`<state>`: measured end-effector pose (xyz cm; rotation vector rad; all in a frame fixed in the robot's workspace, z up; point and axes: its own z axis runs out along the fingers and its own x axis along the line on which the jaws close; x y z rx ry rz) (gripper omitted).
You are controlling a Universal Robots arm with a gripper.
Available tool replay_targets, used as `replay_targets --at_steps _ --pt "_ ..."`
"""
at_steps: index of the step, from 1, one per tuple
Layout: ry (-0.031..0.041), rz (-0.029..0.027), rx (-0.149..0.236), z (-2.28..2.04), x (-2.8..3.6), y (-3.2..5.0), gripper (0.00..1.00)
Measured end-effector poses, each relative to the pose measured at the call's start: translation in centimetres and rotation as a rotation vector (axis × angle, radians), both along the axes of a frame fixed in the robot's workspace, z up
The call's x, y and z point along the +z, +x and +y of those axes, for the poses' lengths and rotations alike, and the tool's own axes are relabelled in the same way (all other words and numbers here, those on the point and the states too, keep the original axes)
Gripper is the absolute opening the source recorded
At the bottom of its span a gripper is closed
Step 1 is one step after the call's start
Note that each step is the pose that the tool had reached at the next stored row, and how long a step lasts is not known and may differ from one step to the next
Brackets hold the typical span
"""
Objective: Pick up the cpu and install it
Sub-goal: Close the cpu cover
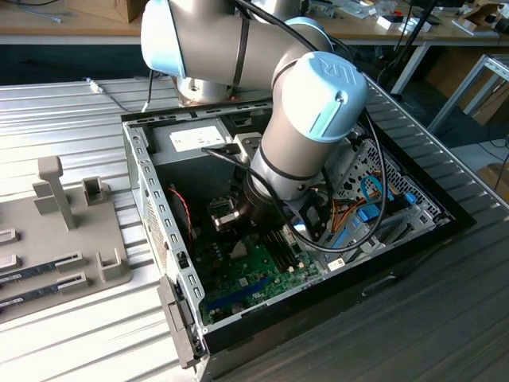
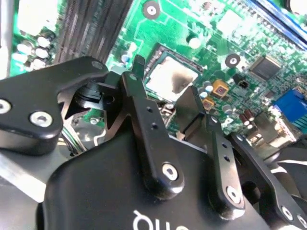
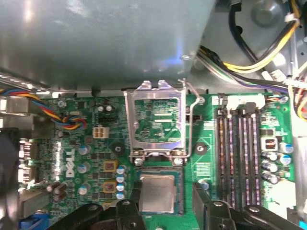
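**Over the Socket: CPU Seated, Retention Frame Up**

Inside the open computer case (image 1: 238, 318), the arm's gripper (image 3: 165, 199) hangs low over the green motherboard (image 3: 86, 158), directly above the processor socket. In both wrist views the cpu (image 3: 157, 193) lies flat and square in that socket, its dull silver lid facing up, with a black finger (image 3: 204, 206) standing off each side of it. The fingers are spread apart and nothing sits between them; they flank the chip without visibly pressing on it, though whether a tip grazes its edge cannot be told.

Judging by how things lie, the pick-up and the placing are done: the chip rests within the socket's outline and looks level. What appears unfinished is the locking. The metal retention frame (image 3: 156, 122) stands swung up and back from the socket, toward the grey power-supply box (image 3: 96, 38), with its thin wire lever (image 3: 188, 120) raised alongside, so the chip is seated but not clamped.

As for writing, white print shows on the board beside the small capacitors, and a white label sits on the power supply in the exterior view, but neither is reported here. Part of a white logo on the gripper's black body (image 2: 144, 191) is cut off and cannot be made out. Empty black memory slots (image 3: 240, 153) run beside the socket.
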<state>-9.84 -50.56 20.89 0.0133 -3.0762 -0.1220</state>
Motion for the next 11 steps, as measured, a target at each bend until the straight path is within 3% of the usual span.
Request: replay_targets --at_steps 2,5,11 --pt "0.0003 -0.0001 -0.016 0.02 -0.09 -0.49 0.53" --pt "0.0002 0.0 -0.073 0.01 -0.38 -0.5 0.53" --pt "0.0 0.0 -0.061 -0.03 -0.41 -0.85 0.53"
